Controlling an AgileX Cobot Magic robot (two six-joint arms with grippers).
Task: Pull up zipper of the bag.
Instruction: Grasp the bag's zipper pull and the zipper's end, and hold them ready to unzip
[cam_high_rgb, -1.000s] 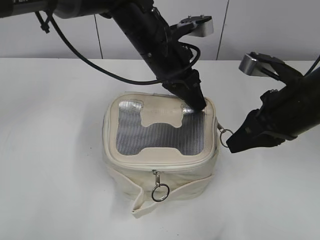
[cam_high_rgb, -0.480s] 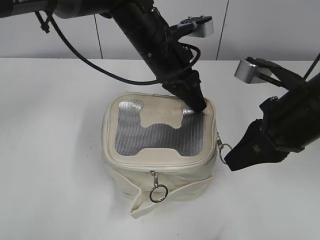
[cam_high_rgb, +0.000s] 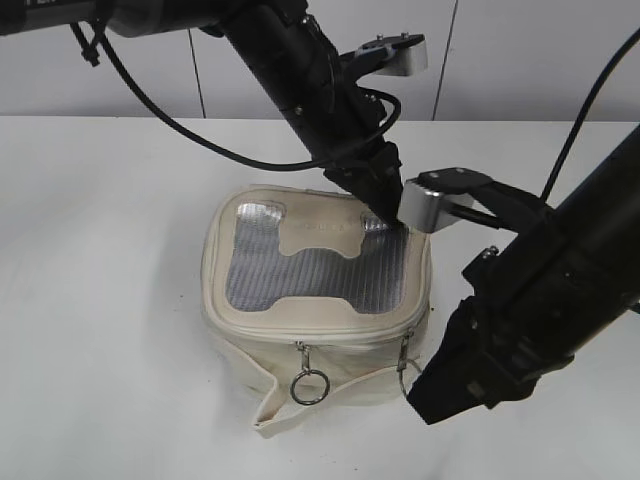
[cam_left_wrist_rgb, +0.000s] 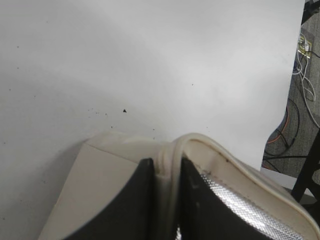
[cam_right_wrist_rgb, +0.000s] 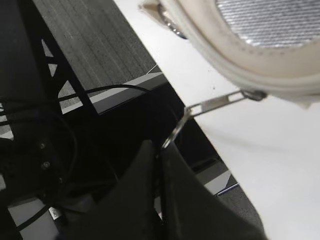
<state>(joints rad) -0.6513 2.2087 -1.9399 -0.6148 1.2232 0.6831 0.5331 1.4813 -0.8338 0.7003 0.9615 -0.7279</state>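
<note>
The cream bag (cam_high_rgb: 250, 345) with a grey mesh lid panel sits mid-table. My left gripper (cam_high_rgb: 392, 208) is shut on the lid's back right edge, seen as a cream rim (cam_left_wrist_rgb: 167, 160) between the jaws (cam_left_wrist_rgb: 167, 172). My right gripper (cam_high_rgb: 418, 398) is low at the bag's front right corner, shut on the ring of one silver zipper pull (cam_high_rgb: 405, 362). The right wrist view shows that pull (cam_right_wrist_rgb: 220, 102) stretched taut from the zipper track (cam_right_wrist_rgb: 225, 75) into the jaws (cam_right_wrist_rgb: 162, 150). The other pull's ring (cam_high_rgb: 308, 386) hangs free on the front wall.
A flat cream strap (cam_high_rgb: 275, 415) trails from the bag's front bottom onto the white table (cam_high_rgb: 100, 300). The table's edge and dark floor with cables (cam_right_wrist_rgb: 75, 100) lie just beyond the right gripper. A white wall stands behind.
My right gripper has swept from the bag's right side round to its front right corner, dragging the held pull along the track. The bag shifted slightly left. The left gripper stayed put.
</note>
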